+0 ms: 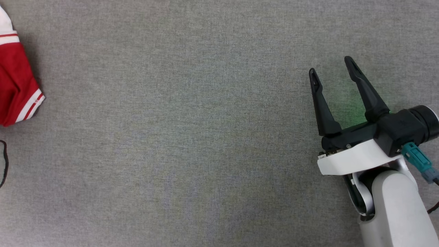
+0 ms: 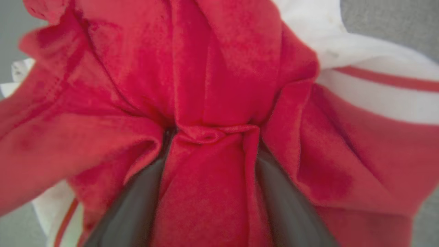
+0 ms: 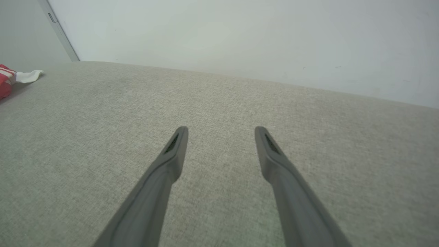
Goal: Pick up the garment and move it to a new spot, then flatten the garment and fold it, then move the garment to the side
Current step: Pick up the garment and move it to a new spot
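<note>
A tabletop [image 1: 205, 137] with a grey, finely woven covering spreads across the head view, with a faint green glow [image 1: 346, 109] on it between the fingers of the right claw [image 1: 330, 64]. In the right wrist view its far edge meets a plain pale wall [image 3: 240, 34], and a slim grey strip [image 3: 58, 31] runs up the wall at the far left. A thin dark cord [image 1: 4, 164] loops in at the left edge of the head view. The garment [image 1: 17, 85] lies on the tabletop at the far left, cut off by the picture's edge, well apart from the right claw. It is bright red soft fabric, crumpled into deep folds, with white sleeve ends and white bands crossed by thin red stripes. A tiny red mark on one white band is too small to read. The left claw [image 2: 212, 144] is sunk into the garment: its dark fingers [image 2: 137, 206] stand wide apart, a bunch of red fabric bulges between them, and folds cover their tips, with no squeeze on the cloth to be seen. The right claw sits at the right, above bare covering, fingers spread wide and holding nothing. A teal connector [image 1: 416, 159] juts from its wrist.
</note>
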